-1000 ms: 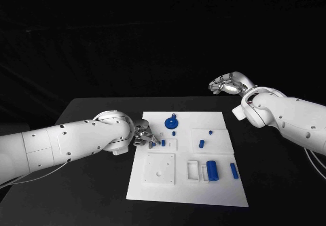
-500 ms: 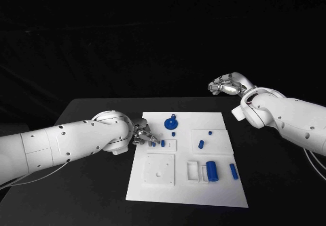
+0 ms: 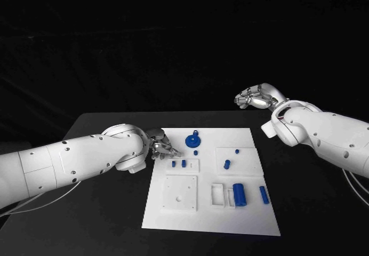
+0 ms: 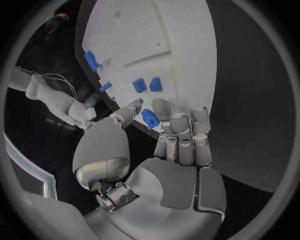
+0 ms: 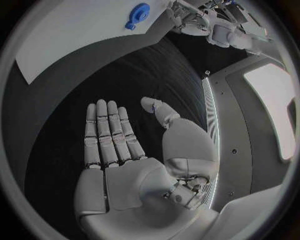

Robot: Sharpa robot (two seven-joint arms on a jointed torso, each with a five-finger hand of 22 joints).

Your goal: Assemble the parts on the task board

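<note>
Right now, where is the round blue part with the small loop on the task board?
In the head view, the round blue part lies near the task board's far edge, left of centre, just beyond the left hand, which hovers beside it.

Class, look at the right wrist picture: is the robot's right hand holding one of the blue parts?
No. The right hand lies flat and open, fingers straight, with nothing in it.

The right hand (image 5: 134,165) lies flat with palm showing, fingers (image 5: 109,132) straight and side by side, thumb apart, holding nothing; beyond it lies the black table (image 5: 125,80); farther off, the white task board (image 5: 81,35) bears a round blue part (image 5: 137,12).
</note>
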